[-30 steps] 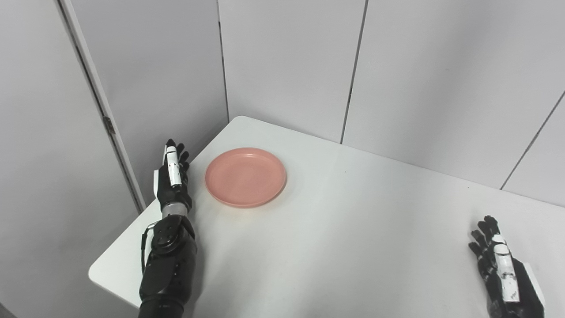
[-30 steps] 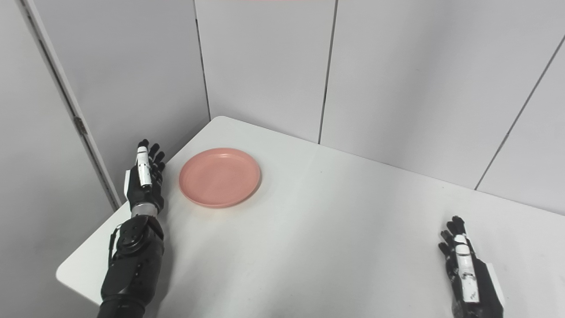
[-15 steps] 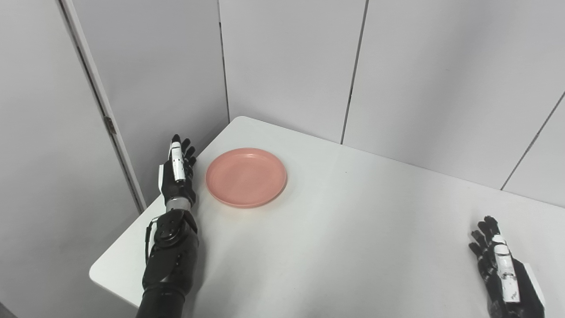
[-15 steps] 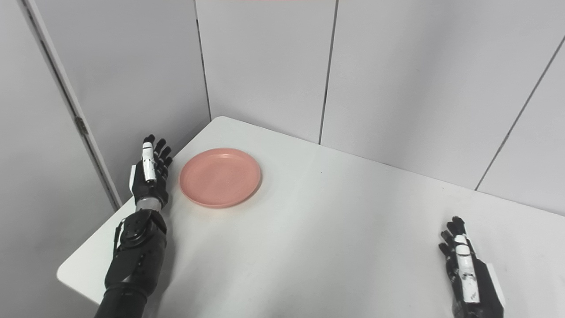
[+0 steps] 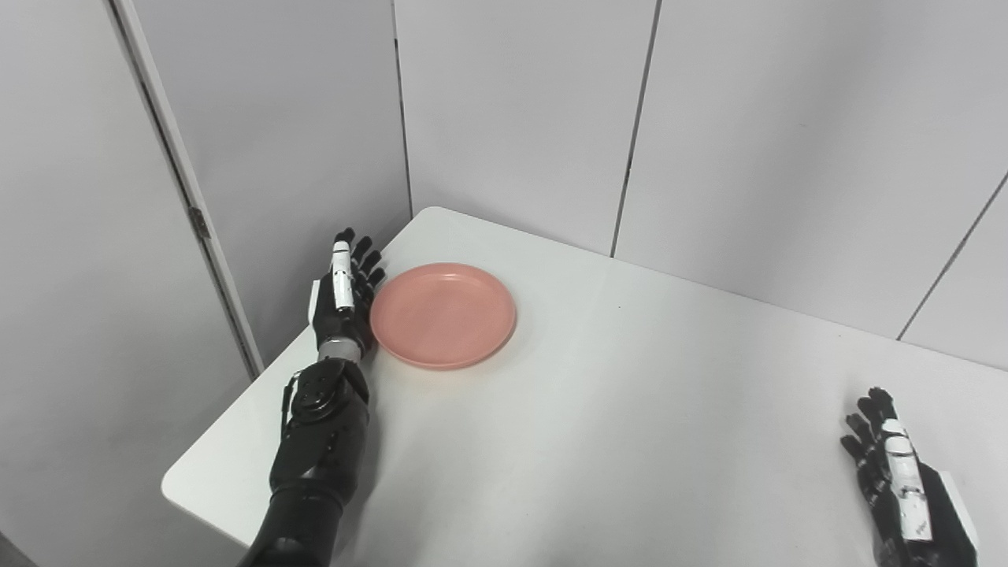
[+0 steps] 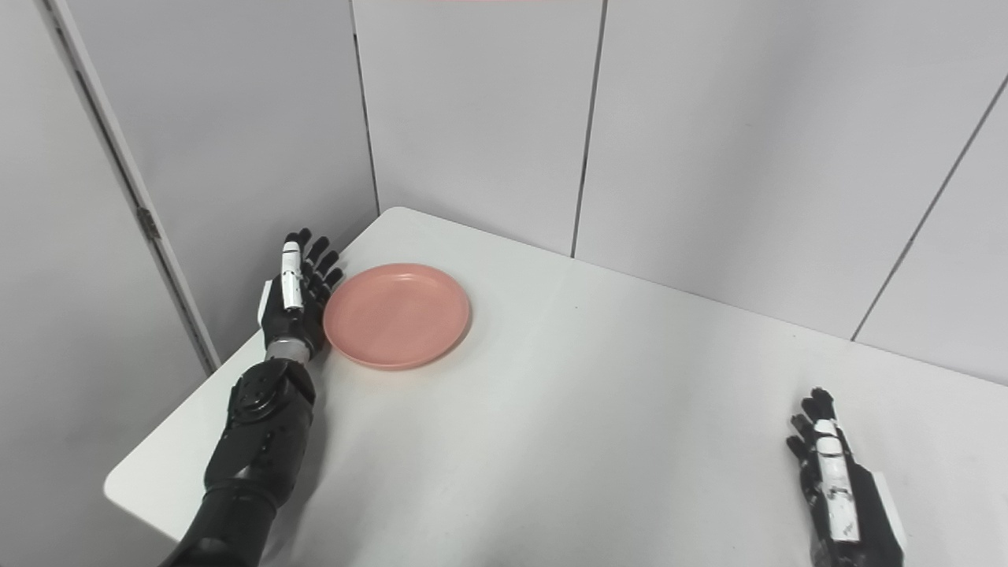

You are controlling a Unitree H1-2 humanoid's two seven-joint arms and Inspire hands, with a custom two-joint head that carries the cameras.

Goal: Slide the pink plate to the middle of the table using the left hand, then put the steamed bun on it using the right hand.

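A pink plate (image 5: 442, 315) lies empty on the white table (image 5: 614, 441) near its far left corner. My left hand (image 5: 344, 295) is open, held on edge with fingers straight, right against the plate's left rim. My right hand (image 5: 904, 494) is open and empty at the table's near right, far from the plate. No steamed bun shows in either view.
Grey wall panels stand close behind the table. The table's left edge (image 5: 260, 394) runs just beside my left arm (image 5: 319, 441), with a drop to the floor beyond it.
My left hand has moved forward and to the right, from beside the table edge up to the plate's left rim. The plate and my right hand have stayed put.
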